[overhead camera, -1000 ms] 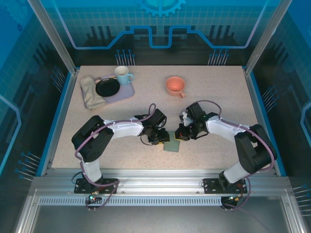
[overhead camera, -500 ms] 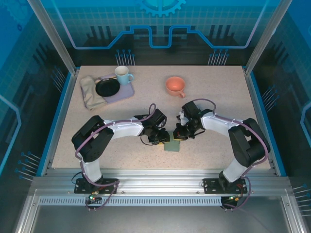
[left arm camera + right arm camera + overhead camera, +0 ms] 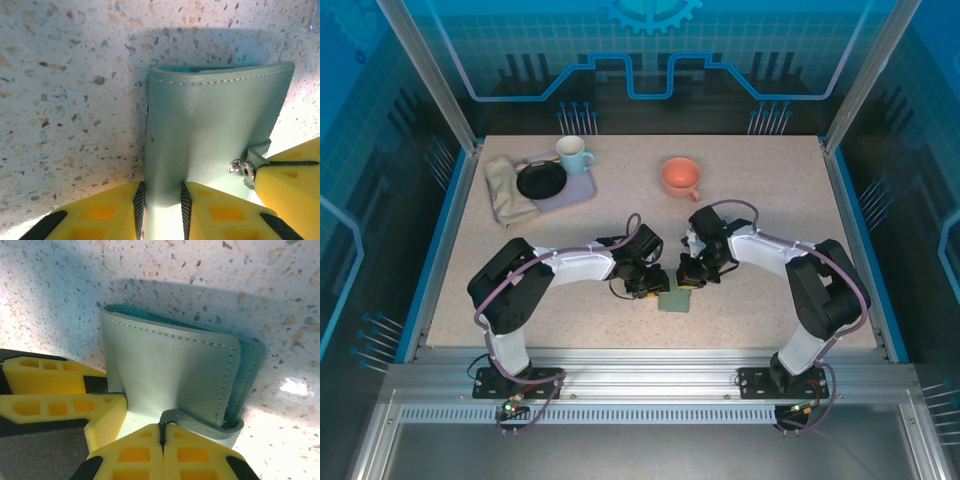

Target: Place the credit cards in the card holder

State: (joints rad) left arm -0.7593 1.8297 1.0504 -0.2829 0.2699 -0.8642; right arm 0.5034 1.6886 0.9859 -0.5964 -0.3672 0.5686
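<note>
Pincers first: your left gripper [image 3: 656,290] is narrowed onto the card holder [image 3: 673,300], with its ribbed pads [image 3: 140,202] squeezing the folded side of the grey-green leather between them. Your right gripper [image 3: 688,280] has its jaws pressed together on the holder's small tab [image 3: 200,424], close beside the snap stud [image 3: 235,166]. The holder lies on the speckled table [image 3: 770,200], on the arms' side of the orange cup [image 3: 680,177] and well apart from it. Both grippers meet it from the cup's side. A teal edge [image 3: 250,367] shows inside the fold; you cannot tell whether it is a card or lining.
</note>
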